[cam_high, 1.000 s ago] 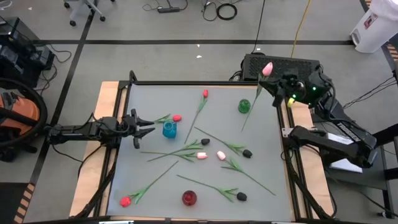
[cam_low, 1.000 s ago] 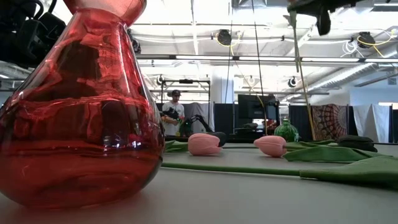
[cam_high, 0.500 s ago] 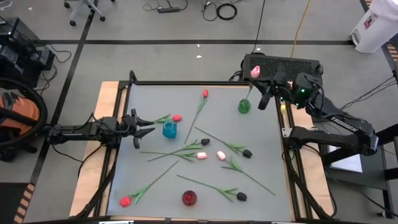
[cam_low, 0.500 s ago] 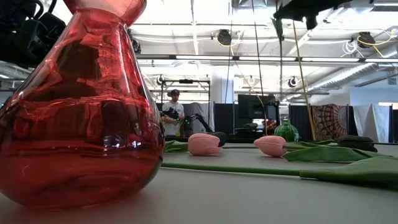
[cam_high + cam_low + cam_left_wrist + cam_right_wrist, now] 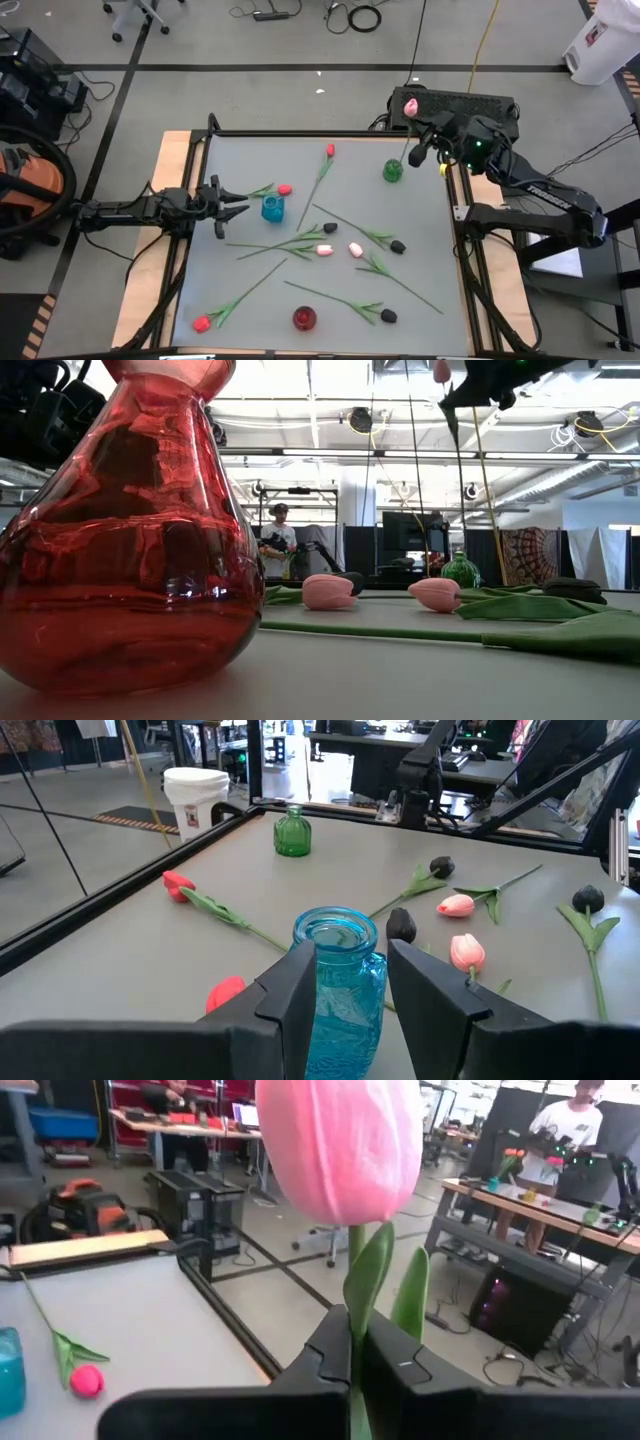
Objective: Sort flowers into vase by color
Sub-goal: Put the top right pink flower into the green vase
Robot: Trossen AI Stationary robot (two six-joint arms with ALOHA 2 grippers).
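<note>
R gripper hangs above the far R corner of the bench, fingers clenched on the stem of a pink tulip; the bud sits up beyond the bench's far edge, and the stem runs down toward the green vase, which stands just beside the gripper. In the low view the stem hangs roughly upright over that vase; can't tell if its tip is inside the neck. L gripper waits at the L side of the bench w/ fingers part open, pointing at the blue vase, which is just beyond their tips. Red vase stands at the near edge, mid-bench. Other flowers lie flat on the bench: red tulips near the blue vase, at far centre and at the near L corner; two pink tulips mid-bench; black tulips scattered centre to near R. A person stands in the room behind.
</note>
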